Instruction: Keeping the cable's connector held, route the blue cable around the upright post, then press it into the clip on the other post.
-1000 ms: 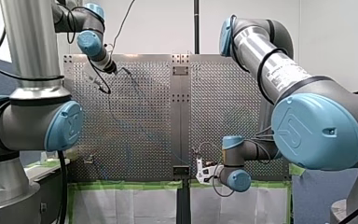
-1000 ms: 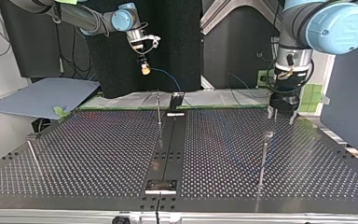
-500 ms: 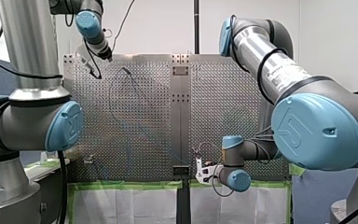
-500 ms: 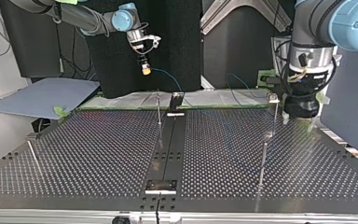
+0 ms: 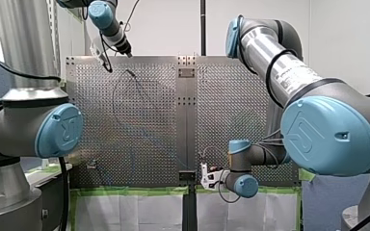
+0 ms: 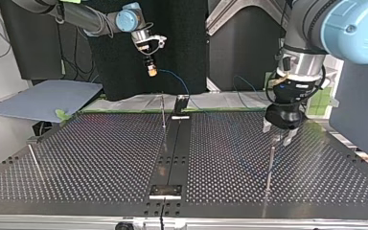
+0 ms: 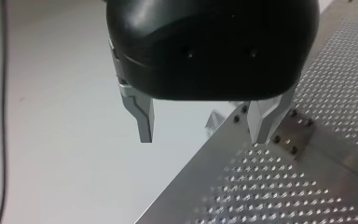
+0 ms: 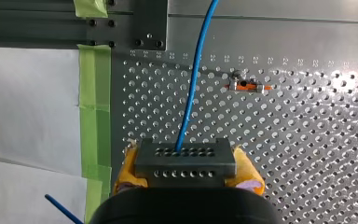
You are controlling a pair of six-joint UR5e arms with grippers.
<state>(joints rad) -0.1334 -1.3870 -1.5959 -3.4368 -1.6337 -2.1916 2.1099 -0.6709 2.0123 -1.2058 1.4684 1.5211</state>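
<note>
My right gripper (image 8: 185, 179) has its yellow pads shut on a grey connector block (image 8: 184, 162). The blue cable (image 8: 193, 84) runs out of the block, ahead over the perforated plate. In the top view this gripper (image 6: 150, 71) hangs above the far edge, and the cable (image 6: 175, 78) droops to the view's right. A thin upright post (image 6: 163, 111) stands under it. My left gripper (image 7: 203, 139) is open, with nothing between its metal fingers. In the top view it (image 6: 278, 134) hovers over the top of a post (image 6: 270, 165) at the view's right.
A third post (image 6: 34, 160) stands at the top view's left edge. A small post top with an orange part (image 8: 244, 86) lies ahead of my right gripper. Green tape (image 8: 95, 107) and white sheeting border the plate. A dark centre rail (image 6: 172, 153) splits the table.
My left arm has swung from the far edge at the top view's right to above the right-hand post. My right gripper shifted slightly to that view's right, still holding the connector.
</note>
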